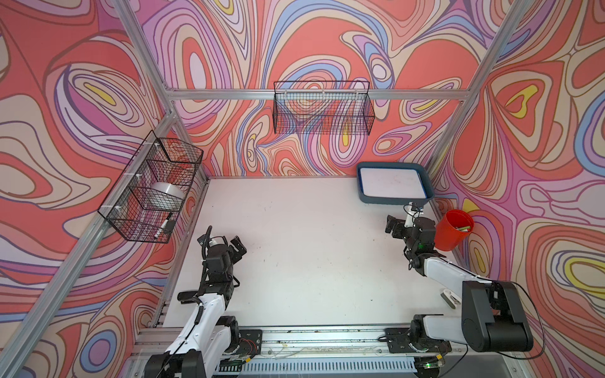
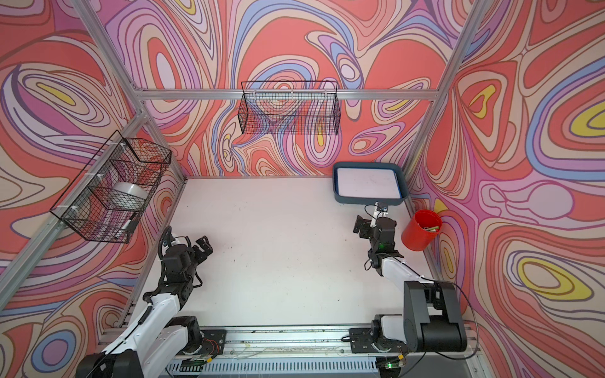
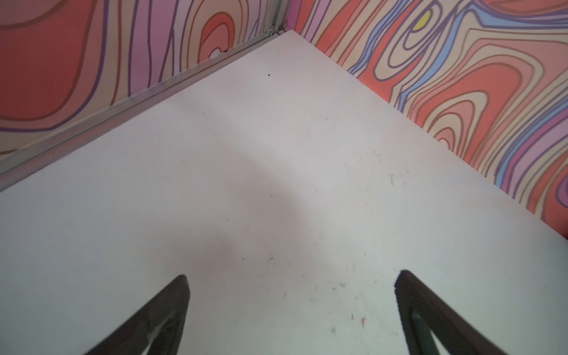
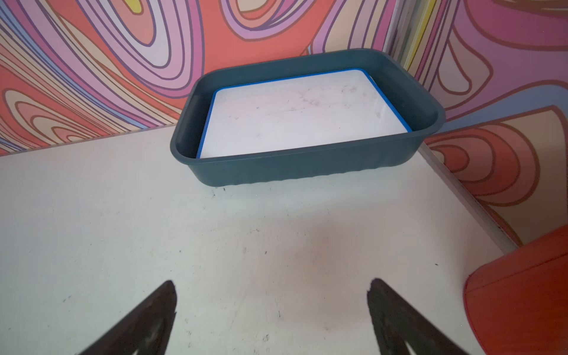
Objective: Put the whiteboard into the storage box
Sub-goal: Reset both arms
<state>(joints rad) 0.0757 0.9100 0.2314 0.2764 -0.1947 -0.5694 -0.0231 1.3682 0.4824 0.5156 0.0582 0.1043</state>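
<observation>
**Top views.** A shallow dark teal-blue plastic storage box (image 1: 396, 200) with rounded corners is sitting in the far right corner of the white counter (image 1: 294, 245), close against the patterned walls. In both top views, a white rectangular whiteboard (image 1: 391, 181) with a thin blue frame is lying flat inside the box, covering most of its floor. A red round plastic bucket (image 1: 453, 235) is showing just inside the counter's right edge, near the box but apart from it. One black wire basket (image 1: 322, 111) is hanging on the back wall rail. A second, compartmented black wire basket (image 1: 154, 189) is hanging on the left wall. The left arm (image 1: 212, 307) is reaching over the near left part of the counter, well apart from the box. The right arm (image 1: 448, 271) is ending just in front of the box's near wall.

**Left wrist view.** The left gripper (image 3: 293, 275) is pointing over bare counter toward a wall corner. Its jaws are standing wide apart, with nothing between them.

**Right wrist view.** The right gripper (image 4: 272, 282) is facing the storage box (image 4: 301, 167), apart from it. Its jaws are spread wide and are gripping nothing. The whiteboard (image 4: 301, 116) is resting on the box floor, with faint marker smudges showing on its surface. The red bucket (image 4: 522, 301) is appearing at the picture's edge, beside the gripper.
</observation>
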